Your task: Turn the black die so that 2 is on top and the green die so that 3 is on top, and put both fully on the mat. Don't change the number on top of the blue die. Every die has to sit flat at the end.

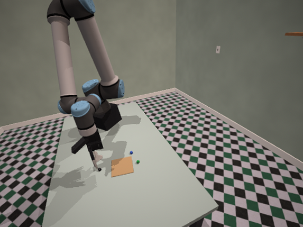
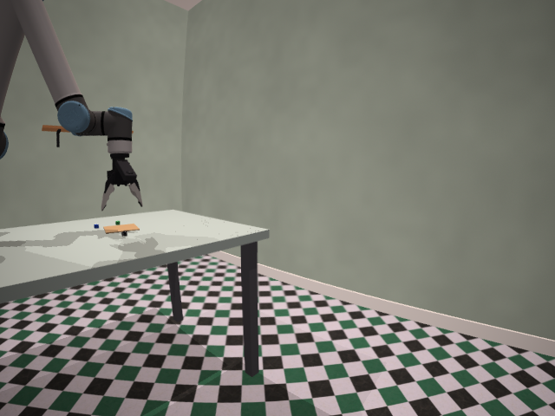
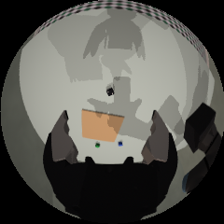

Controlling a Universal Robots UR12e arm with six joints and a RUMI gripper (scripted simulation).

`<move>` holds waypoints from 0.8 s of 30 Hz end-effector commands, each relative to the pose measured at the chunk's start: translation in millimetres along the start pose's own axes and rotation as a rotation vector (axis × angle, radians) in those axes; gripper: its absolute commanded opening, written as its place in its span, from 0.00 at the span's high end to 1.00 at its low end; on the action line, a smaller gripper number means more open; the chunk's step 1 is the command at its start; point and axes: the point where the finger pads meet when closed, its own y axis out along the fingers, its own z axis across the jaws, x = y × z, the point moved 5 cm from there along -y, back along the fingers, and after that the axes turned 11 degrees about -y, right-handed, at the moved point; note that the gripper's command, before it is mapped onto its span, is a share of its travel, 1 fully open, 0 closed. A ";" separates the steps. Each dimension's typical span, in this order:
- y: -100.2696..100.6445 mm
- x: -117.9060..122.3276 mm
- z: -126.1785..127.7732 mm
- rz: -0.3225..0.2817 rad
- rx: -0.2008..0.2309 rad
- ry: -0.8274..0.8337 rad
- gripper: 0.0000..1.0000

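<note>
Black die (image 1: 99, 169) (image 2: 124, 233) (image 3: 110, 91) and green die (image 1: 137, 161) (image 2: 117, 222) (image 3: 97, 145) both sit on the counter (image 1: 164, 193) (image 2: 201, 228) (image 3: 42, 84) beside the mat (image 1: 121, 166) (image 2: 121, 229) (image 3: 100, 126), so placing remains; their numbers are unreadable. The claw (image 1: 98, 164) (image 2: 122, 208) (image 3: 109, 110) hangs above, spread wide and holding nothing.

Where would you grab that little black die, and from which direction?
I'd come straight down from above and pinch two opposite upright sides of the black die. It is a small cube on the table top, beside the orange mat, with room around it.
</note>
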 end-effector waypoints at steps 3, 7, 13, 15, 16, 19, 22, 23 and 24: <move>4.5 0.8 -0.1 -0.002 -0.005 -0.191 0.00; 7.2 1.8 0.0 -0.001 -0.005 -0.296 0.00; 9.9 3.0 0.1 -0.001 -0.005 -0.398 0.00; 9.9 3.0 0.1 -0.001 -0.005 -0.398 0.00; 10.2 3.2 0.1 -0.001 -0.005 -0.408 0.00; 10.7 3.5 0.1 -0.001 -0.005 -0.431 0.00; 11.0 3.6 0.1 -0.001 -0.005 -0.441 0.00; 11.1 3.6 0.1 -0.001 -0.005 -0.443 0.00; 11.1 3.6 0.1 -0.001 -0.005 -0.443 0.00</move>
